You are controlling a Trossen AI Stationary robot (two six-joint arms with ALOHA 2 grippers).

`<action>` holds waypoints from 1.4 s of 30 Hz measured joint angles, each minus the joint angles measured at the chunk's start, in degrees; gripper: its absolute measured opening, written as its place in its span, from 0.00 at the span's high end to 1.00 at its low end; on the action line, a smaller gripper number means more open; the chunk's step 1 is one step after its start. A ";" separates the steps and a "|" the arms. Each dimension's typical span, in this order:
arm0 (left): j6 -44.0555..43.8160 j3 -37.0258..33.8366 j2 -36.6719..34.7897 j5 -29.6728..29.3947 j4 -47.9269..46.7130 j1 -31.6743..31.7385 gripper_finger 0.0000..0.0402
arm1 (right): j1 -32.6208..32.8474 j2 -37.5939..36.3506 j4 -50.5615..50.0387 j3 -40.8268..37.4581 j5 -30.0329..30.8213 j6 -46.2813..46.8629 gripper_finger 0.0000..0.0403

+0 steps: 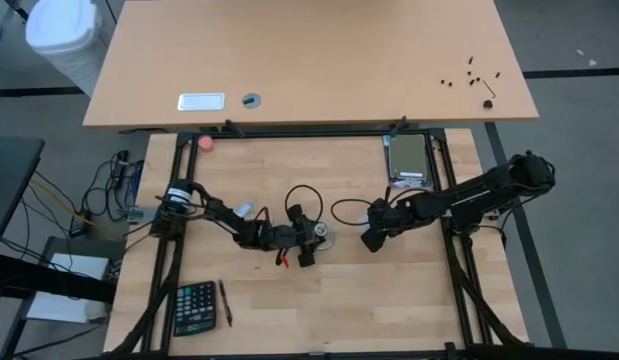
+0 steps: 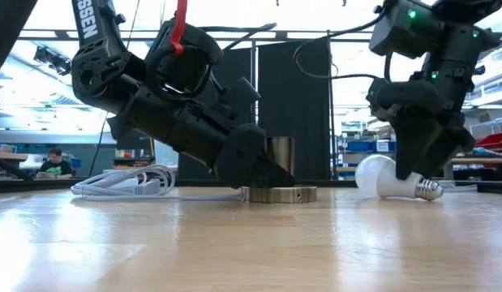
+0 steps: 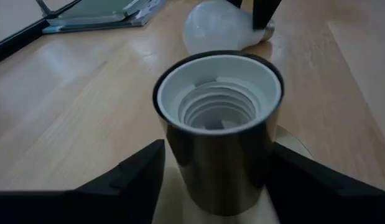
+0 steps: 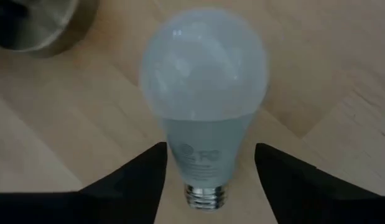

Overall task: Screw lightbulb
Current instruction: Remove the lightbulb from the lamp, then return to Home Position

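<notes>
A lamp socket [image 3: 217,155], a shiny metal cylinder with a white threaded inside, stands upright on its round silvery base [image 2: 303,195] mid-table. My left gripper [image 1: 311,243] is opening around the cylinder. The white lightbulb [image 4: 204,68] lies on its side on the wood to the socket's right, its screw base [image 2: 429,191] pointing away from the socket. It also shows in the low view [image 2: 380,177]. My right gripper [image 4: 211,168] is open over the bulb, a finger on each side of its neck with small gaps showing. My left gripper has its fingers around the socket's metal cylinder, at two opposite sides [image 3: 173,168], below the open rim. The fingers [image 3: 142,177] come slanting down from the table's left. The socket stands upright, mouth up, its base on the table.
A coiled white cord [image 2: 129,182] lies to the socket's left. A calculator [image 1: 196,307] and a pen [image 1: 226,302] lie near the front left. A flat silvery device [image 1: 409,160] sits at the far right and a red ball [image 1: 205,143] at the far left.
</notes>
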 joint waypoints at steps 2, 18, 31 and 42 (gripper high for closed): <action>0.02 -0.05 -1.51 0.04 -2.42 -0.05 0.31 | 0.01 -1.43 -0.19 0.00 0.08 0.00 0.35; 0.13 -0.08 -10.37 6.21 -15.83 -0.31 0.12 | 10.97 -15.77 4.09 0.00 18.65 -8.34 0.34; 1.73 0.02 -18.76 7.40 -24.66 -0.36 0.12 | 18.50 -18.50 3.93 -0.10 33.03 -13.25 0.37; 2.68 0.06 -32.64 6.50 -29.75 -1.42 0.12 | 28.50 -18.84 9.00 -0.42 52.64 -23.56 0.38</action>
